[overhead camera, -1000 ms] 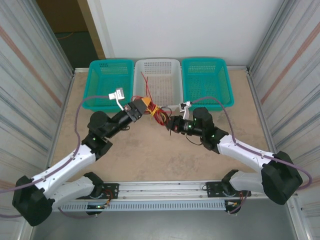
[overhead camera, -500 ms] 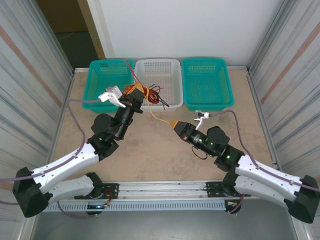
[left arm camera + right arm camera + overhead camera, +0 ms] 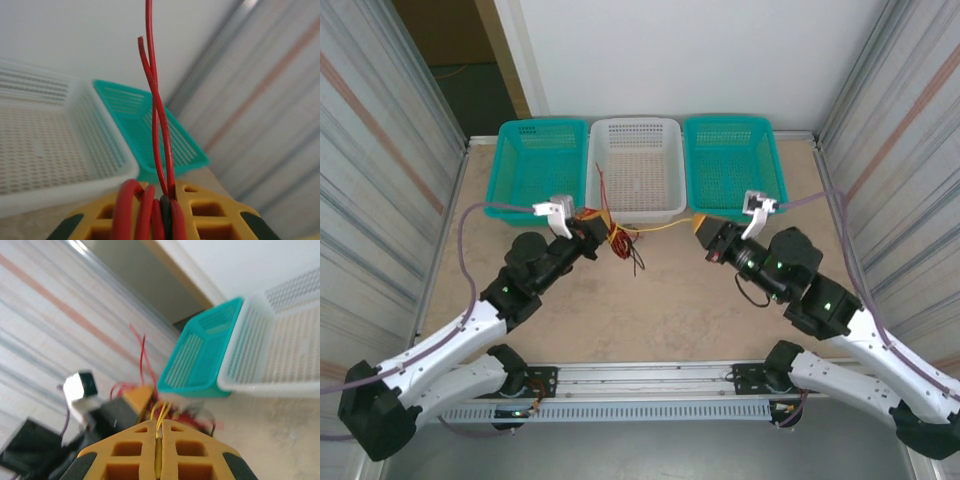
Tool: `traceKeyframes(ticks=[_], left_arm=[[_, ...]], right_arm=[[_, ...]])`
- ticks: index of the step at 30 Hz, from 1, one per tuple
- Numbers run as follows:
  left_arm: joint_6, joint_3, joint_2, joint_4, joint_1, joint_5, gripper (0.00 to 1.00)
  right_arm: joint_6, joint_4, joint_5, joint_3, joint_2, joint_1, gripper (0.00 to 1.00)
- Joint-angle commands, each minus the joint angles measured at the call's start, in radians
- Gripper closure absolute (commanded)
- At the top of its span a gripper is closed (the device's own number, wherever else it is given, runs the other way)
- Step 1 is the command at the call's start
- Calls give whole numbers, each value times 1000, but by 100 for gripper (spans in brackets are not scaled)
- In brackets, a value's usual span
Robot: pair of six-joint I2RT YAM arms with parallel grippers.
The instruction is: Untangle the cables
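Up close, cables (image 3: 149, 25) overlap the teal basket (image 3: 120, 100).

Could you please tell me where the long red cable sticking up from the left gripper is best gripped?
Probably the red cable on its free upper stretch, above the left gripper: there it stands clear of the bundle, over the white basket. Come from the right side, where nothing seems to cross it.

This is a robotics lab cell: a left arm (image 3: 450, 335) and a right arm (image 3: 865, 335) are bolted to an aluminium rail (image 3: 650, 372) at the edge of a tan table (image 3: 650, 310). Corrugated metal panels (image 3: 380, 150) stand on both sides, a plain white wall (image 3: 720, 60) behind, and perforated plastic baskets (image 3: 650, 170) sit in a row.
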Motion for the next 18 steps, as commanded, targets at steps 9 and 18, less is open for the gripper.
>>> traceKeyframes(ticks=[9,18], left_arm=[[-96,27,-156,-64,11,554,100],[-275,76,-138,190,11,656,100]], right_arm=[[-127,-108,-294,237,258,-424,100],[-4,96,-433,56,415,-538,100]])
